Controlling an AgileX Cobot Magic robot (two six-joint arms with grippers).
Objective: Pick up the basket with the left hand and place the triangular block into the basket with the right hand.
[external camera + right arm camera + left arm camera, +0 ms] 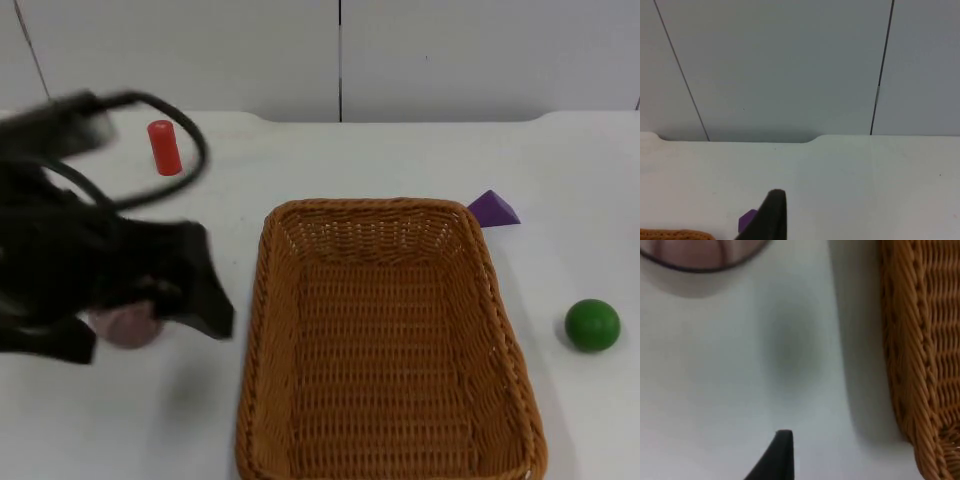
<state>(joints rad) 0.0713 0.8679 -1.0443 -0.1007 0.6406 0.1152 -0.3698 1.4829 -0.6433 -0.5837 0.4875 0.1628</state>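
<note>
The brown wicker basket [256, 340] stands empty in the middle of the table, its long side running toward me. The purple triangular block [493, 210] lies on the table just beyond the basket's far right corner, apart from it. My left gripper [203, 300] hovers over the table to the left of the basket, blurred by motion, a short gap from the basket's left rim [905, 355]. My right gripper [772, 216] is held high, well away from the partition wall, looking toward the purple block [746, 220] and a corner of the basket [675, 234].
A red cylinder [164, 147] stands at the far left. A pinkish round object [126, 325] lies under the left arm, and the pinkish object [692, 252] is also in the left wrist view. A green ball [592, 325] rests right of the basket.
</note>
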